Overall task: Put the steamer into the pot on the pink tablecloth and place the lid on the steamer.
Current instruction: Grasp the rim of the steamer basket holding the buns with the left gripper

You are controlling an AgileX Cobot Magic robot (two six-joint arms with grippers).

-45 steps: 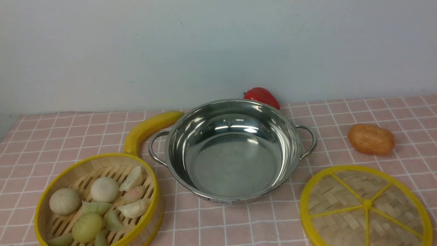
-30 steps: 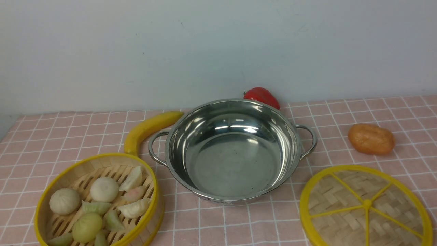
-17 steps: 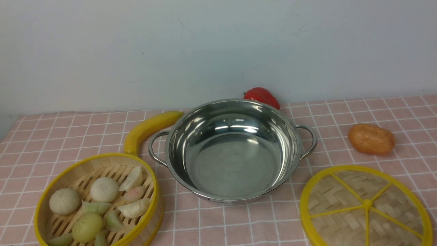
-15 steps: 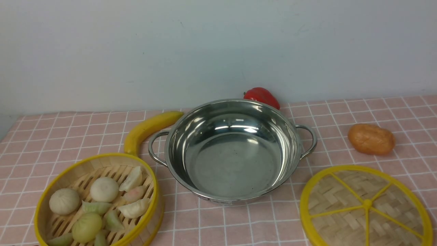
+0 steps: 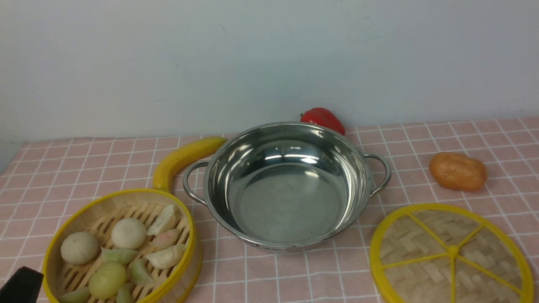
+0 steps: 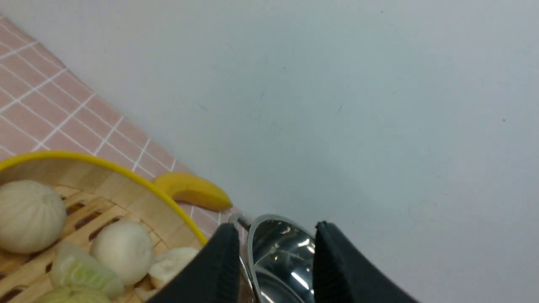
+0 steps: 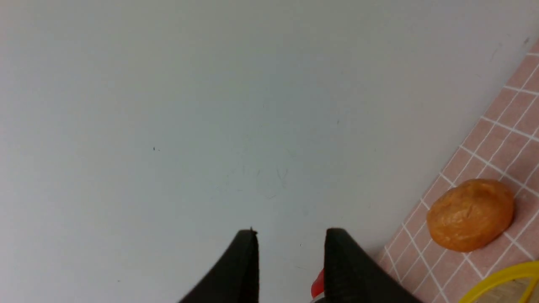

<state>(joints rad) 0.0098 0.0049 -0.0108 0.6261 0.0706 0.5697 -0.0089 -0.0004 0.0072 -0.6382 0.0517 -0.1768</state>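
The steamer [image 5: 101,209] sits near and left on the pink cloth [image 5: 84,168], just beside the pot [image 5: 290,202] in the middle. The lid [image 5: 452,252] lies near and right. The left gripper [image 6: 276,227] and right gripper [image 7: 291,232] both have fingers apart, holding nothing.

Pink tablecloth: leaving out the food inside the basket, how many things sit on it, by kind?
Cookware: 3 (pot, steamer, lid)
Loose produce: 3 (banana, red pepper, potato)
Total: 6
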